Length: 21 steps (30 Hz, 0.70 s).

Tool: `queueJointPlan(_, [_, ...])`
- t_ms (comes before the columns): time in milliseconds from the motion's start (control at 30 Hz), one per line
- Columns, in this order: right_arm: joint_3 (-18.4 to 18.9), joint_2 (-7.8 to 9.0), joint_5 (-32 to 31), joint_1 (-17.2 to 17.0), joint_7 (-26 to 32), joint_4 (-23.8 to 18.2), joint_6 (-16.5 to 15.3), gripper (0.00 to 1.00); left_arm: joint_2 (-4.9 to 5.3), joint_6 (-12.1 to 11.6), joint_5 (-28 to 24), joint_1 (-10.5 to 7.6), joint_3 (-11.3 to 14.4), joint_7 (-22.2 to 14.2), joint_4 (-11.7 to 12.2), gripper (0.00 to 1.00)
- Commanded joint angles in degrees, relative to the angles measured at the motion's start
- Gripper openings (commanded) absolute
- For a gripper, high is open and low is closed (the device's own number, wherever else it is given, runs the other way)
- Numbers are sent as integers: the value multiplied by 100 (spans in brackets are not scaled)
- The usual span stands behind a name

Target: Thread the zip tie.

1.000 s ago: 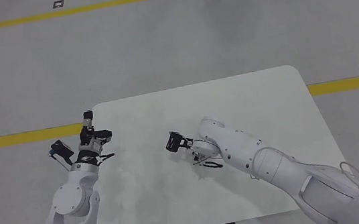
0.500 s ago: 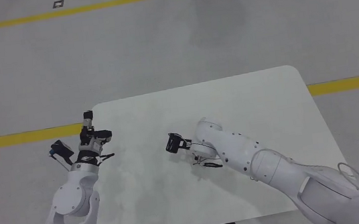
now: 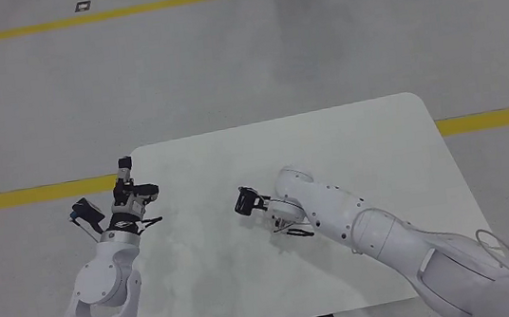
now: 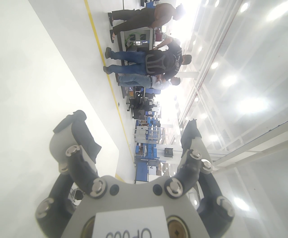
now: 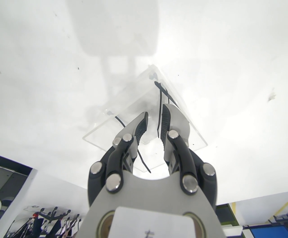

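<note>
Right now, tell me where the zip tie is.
In the right wrist view, the zip tie lies on a clear plate, inside the open right gripper.

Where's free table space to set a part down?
Bare table: far edge and right half, plus the strip between left gripper and right gripper. Crowded: the clear plate with the zip tie, under the right gripper.

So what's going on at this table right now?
The right gripper is low over a clear plate on the white table, jaws open either side of a strand of the black zip tie on that plate; it grips nothing yet. The left gripper is open and empty, beside the table's edge.
</note>
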Motion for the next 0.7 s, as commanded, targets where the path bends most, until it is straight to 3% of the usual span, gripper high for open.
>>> queueJointPlan(0, [15, -16, 43, 13, 8, 47, -11, 18, 0, 0, 0, 0, 0, 0, 0, 100])
queueJointPlan(300, [84, -80, 183, 45, 23, 184, -36, 0, 0, 0, 0, 0, 0, 0, 0, 100])
queueJointPlan(667, [182, -85, 144, 18, 134, 73, -21, 0, 0, 0, 0, 0, 0, 0, 0, 100])
